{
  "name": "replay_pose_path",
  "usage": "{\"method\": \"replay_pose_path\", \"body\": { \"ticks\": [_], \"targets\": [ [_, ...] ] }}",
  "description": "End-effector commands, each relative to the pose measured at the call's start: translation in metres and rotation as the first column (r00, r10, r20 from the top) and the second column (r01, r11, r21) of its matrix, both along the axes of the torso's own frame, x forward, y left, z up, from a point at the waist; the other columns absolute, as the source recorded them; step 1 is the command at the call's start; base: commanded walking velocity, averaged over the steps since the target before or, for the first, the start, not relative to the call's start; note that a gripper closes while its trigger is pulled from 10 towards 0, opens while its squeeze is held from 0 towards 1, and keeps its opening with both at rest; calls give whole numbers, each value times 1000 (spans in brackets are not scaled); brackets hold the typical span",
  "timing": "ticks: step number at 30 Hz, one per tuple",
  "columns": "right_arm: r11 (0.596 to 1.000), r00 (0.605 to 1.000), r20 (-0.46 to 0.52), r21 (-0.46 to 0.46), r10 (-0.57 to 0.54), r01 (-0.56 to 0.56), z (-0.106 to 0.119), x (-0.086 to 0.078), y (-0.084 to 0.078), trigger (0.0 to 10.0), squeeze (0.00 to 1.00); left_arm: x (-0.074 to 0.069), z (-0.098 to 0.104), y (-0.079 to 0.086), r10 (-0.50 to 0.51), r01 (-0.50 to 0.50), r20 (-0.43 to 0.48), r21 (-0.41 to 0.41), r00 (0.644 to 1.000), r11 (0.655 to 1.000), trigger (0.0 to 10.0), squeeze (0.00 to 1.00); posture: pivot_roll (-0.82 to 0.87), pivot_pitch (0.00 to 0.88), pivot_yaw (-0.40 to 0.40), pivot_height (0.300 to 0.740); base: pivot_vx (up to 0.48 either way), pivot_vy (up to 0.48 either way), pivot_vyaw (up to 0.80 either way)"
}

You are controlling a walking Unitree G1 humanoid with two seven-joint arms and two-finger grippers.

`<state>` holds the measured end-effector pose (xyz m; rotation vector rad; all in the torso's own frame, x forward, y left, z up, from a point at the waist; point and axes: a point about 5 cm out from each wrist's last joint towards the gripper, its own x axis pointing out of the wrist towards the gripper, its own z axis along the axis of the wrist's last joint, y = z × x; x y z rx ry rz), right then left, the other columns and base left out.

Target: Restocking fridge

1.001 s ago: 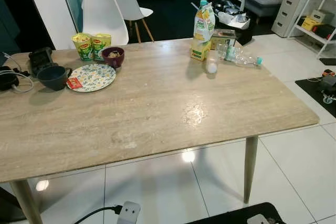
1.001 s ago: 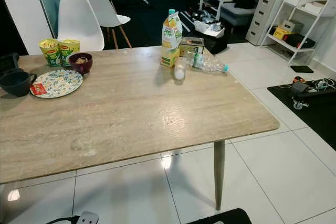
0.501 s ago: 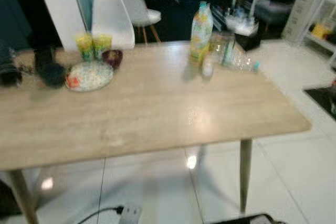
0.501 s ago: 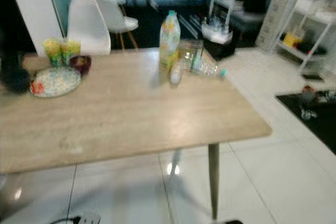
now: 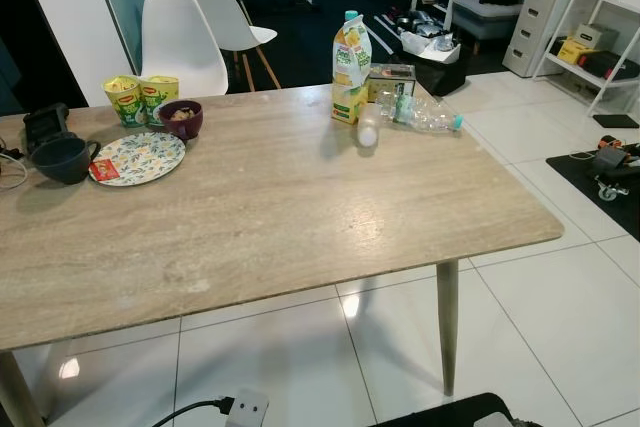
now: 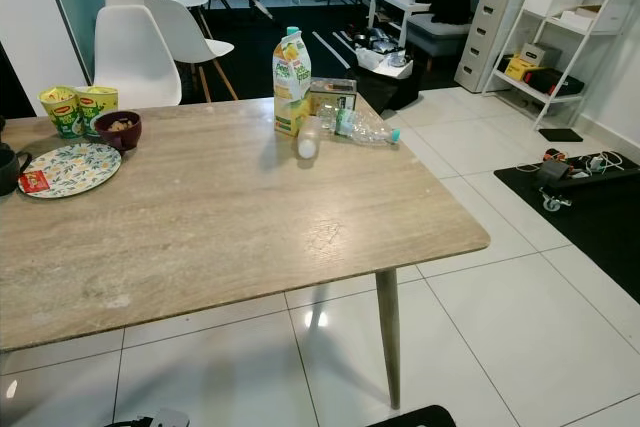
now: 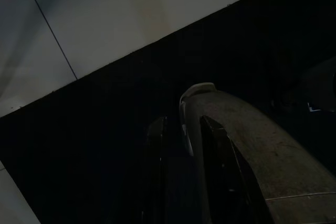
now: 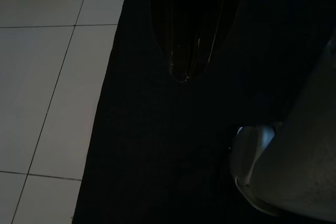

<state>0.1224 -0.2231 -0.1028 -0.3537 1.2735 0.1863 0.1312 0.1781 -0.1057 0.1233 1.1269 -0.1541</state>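
Table point(image 5: 300, 207) view sharp again, shifted; juice carton point(image 5: 350, 69) unmoved.

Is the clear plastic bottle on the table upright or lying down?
Lying down: the clear plastic bottle rests on its side on the table, cap pointing away from the juice carton.

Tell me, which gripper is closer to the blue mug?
Left, probably. The blue mug sits at the table's left end. Both grippers hang low over the floor: left gripper on that side, right gripper opposite.
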Motion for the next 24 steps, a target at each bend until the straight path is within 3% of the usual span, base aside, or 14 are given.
{"method": "replay_pose_path", "body": {
  "ticks": [1, 7, 11, 21, 23, 24],
  "targets": [
    [1000, 1000, 1, -4, 6, -6, 1, 2, 0, 10000, 0, -13, -4, 0, -11, 11, -47, 10, 999, 1000, 10000, 0, 26, 0, -42, 740, 0, 0, 0],
    [1000, 999, 32, -19, -2, 2, 1, 3, 0, 10000, 0, -13, -4, 3, -32, 34, -45, 44, 998, 998, 10000, 0, 31, 0, -47, 740, 0, 0, 0],
    [997, 993, 89, 1, -71, 71, 1, 5, 2, 10000, 0, -12, -4, 5, -8, 9, -31, 55, 999, 998, 10000, 0, 35, 0, -33, 740, 0, 0, 0],
    [986, 980, 108, 6, -166, 167, 1, 1, -1, 10000, 0, -14, -4, 7, -2, 4, -27, 69, 1000, 998, 10000, 0, 21, 0, -14, 740, 0, 0, 0],
    [979, 967, 159, 16, -201, 201, 8, 16, -12, 10000, 0, -7, -1, 6, 5, -6, 11, 52, 1000, 999, 10000, 0, 4, 0, -29, 740, 0, 0, 0],
    [979, 967, 159, 16, -201, 201, 8, 16, -12, 10000, 0, -7, -1, 6, 5, -6, 11, 52, 1000, 999, 10000, 0, 4, 0, -29, 740, 0, 0, 0]
  ]
}}
